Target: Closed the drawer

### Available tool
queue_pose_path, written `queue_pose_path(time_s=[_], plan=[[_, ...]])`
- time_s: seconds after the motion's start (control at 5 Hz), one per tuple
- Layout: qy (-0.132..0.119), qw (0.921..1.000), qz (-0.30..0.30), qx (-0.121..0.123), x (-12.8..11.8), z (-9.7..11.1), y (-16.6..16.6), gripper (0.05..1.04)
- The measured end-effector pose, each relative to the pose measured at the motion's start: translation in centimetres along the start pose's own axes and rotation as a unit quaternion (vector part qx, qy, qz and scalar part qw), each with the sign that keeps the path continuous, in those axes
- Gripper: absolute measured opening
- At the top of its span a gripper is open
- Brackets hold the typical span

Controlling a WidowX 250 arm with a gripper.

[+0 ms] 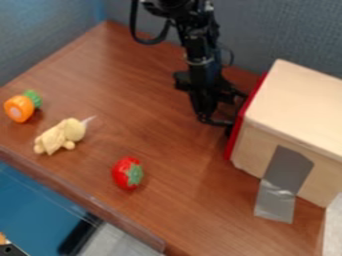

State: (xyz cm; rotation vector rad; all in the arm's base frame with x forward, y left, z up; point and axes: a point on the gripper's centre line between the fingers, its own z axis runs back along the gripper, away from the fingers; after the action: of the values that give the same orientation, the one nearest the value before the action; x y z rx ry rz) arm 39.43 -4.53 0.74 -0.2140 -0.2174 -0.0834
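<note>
Right, my gripper (224,114) hangs low beside the red drawer front (246,112), on the side of the wooden box (294,107) that faces the middle of the table (143,75). The box sits by the table's right edge, with 1 strip of grey tape (275,190) running from its wall down to the wood. Whether my grip is spread or drawn together, I can't make out against all that black.

The drawer seems flush with the box or very nearly so, though my own dark shape hides part of the join. I judge this to be the end of the push: 1 last gentle press, then release. I should press squarely into the red face, near its middle, and keep the force along the drawer's slide. If I lean on 1 end, the drawer could skew and bind. If I bear down, I could scrape the table or tip the front. The box looks light, so a hard shove might strain the tape and shift everything. Steady pressure until it stops giving is enough, then I should back straight off so I don't snag the front and draw it out again.

The toys are no hindrance: the strawberry (127,172) lies towards the table's front edge, the pale plush toy (61,136) and the orange toy (20,108) nearer the left corner, all 3 well apart from me.
</note>
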Motion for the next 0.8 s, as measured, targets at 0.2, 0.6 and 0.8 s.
queue_pose_path(time_s=[0.2, 0.6, 0.8], plan=[[0.001, 1.0000, 0.002, -0.003, 0.1, 0.1, -0.1, 0.122], [-0.006, 0.9980, -0.062, 0.014, 0.5, 3.3, -1.0, 0.392], [-0.048, 0.9948, -0.080, 0.041, 1.2, 7.0, -1.0, 0.700]])
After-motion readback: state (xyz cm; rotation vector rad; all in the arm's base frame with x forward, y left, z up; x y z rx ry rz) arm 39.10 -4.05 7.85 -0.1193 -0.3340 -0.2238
